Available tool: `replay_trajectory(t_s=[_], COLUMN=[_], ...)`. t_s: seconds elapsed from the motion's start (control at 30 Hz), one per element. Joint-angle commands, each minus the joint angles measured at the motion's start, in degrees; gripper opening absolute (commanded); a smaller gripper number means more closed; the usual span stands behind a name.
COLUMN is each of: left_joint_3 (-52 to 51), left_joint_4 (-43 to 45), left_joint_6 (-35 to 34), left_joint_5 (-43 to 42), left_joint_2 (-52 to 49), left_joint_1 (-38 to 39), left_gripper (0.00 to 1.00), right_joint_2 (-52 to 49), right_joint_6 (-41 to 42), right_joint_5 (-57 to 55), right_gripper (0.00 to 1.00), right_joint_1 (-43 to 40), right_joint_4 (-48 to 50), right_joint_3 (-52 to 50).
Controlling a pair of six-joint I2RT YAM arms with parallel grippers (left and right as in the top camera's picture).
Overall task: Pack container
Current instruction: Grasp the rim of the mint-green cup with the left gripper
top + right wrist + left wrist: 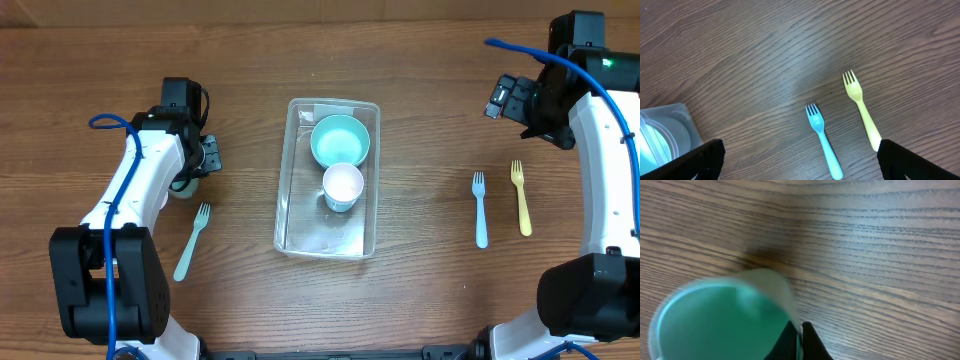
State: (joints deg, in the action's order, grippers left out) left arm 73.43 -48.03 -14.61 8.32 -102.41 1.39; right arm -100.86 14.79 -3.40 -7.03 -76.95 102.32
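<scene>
Left jaws are clamped on the rim of a green cup (715, 325), while the right jaws gape wide above a blue fork (822, 137) and a yellow fork (862, 112). Between the two pairs of jaws sits the container (318, 235), holding a teal bowl (340, 140) and a white cup (343, 185).

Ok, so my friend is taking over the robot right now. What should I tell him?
Left end effector: shut on the rim of the green cup, left of the container.
Right end effector: open, holding nothing.
Done: the teal bowl and white cup are inside the container.
Left: the green cup, green fork, blue fork and yellow fork are all outside it.
</scene>
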Motion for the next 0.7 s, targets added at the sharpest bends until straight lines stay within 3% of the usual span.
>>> replay_trajectory(t_s=[0.0, 0.2, 0.37, 0.5, 0.67], left_joint_3=[0.2, 6.1, 20.5, 32.2, 36.9], left_joint_4=[-0.1, -4.5, -14.1, -21.2, -24.9], left_joint_6=[0.1, 0.1, 0.1, 0.1, -0.5], left_joint_5=[-0.5, -0.7, -0.7, -0.9, -1.5], left_joint_2=[-0.5, -0.5, -0.5, -0.5, -0.5], left_joint_1=[-0.1, 0.0, 2.8, 10.0, 21.3], left_gripper=[0.04, 0.04, 0.04, 0.04, 0.04], right_joint_2=[1.3, 1.3, 1.3, 1.3, 1.3], right_joint_6=[0.2, 0.2, 0.2, 0.2, 0.2], right_joint_5=[-0.4, -0.4, -0.4, -0.4, -0.4], right_gripper=[1.0, 1.0, 1.0, 1.0, 1.0], right_joint_1=[0.0, 0.0, 0.0, 0.0, 0.0], right_joint_4=[0.3, 0.3, 0.3, 0.3, 0.3], right_joint_3=[1.2, 1.2, 1.2, 1.2, 1.2])
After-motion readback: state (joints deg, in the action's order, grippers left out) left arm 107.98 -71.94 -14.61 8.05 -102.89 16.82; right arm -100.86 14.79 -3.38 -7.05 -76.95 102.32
